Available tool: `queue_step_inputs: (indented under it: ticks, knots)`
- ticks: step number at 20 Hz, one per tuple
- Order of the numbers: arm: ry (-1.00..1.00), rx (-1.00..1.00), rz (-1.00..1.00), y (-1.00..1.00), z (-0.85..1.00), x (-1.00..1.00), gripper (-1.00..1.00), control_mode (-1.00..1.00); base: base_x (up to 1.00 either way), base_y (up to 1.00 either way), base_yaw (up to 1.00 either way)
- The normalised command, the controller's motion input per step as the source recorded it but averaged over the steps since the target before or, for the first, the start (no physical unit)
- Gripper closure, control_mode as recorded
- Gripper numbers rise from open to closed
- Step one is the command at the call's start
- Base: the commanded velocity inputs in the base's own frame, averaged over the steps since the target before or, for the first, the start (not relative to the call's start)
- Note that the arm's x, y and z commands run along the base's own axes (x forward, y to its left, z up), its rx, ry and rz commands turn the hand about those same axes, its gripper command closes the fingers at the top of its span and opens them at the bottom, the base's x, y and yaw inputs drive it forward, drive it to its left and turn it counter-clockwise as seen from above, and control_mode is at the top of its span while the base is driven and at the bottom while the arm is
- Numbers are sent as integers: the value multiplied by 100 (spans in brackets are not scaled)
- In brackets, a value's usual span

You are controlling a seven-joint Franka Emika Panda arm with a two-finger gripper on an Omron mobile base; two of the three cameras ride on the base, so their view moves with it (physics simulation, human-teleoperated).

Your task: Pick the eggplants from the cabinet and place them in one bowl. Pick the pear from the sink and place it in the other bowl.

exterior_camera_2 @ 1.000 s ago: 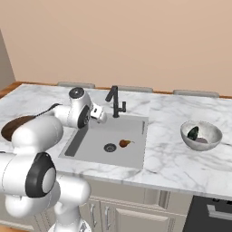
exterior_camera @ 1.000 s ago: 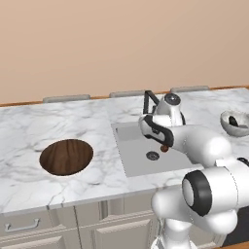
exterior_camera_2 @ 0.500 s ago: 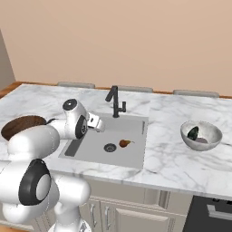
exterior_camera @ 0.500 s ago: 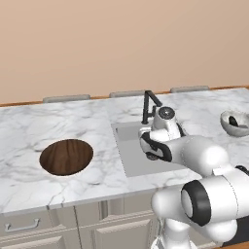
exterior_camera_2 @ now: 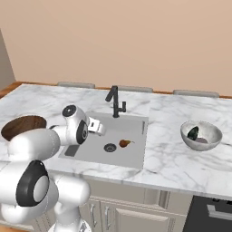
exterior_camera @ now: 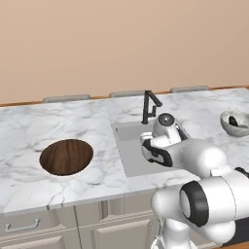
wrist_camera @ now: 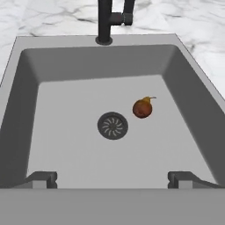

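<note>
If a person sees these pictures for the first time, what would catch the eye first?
Likely the small brown pear lying alone on the grey sink floor, just beside the drain. The open gripper hangs over the sink's near edge, facing it. On the counter, a dark wooden bowl sits on one side and a white bowl with dark contents on the other.
</note>
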Motion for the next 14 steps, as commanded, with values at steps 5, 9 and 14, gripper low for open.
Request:
queue_step_inputs:
  ticks: [5, 9, 14]
  knots:
    - [0, 0, 0, -13, -25, 0, -100, -100, 0, 0, 0]
    - [3, 0, 0, -12, -32, 0, -100, -100, 0, 0, 0]
    - [0, 0, 0, -19, -9, 0, -100, -100, 0, 0, 0]
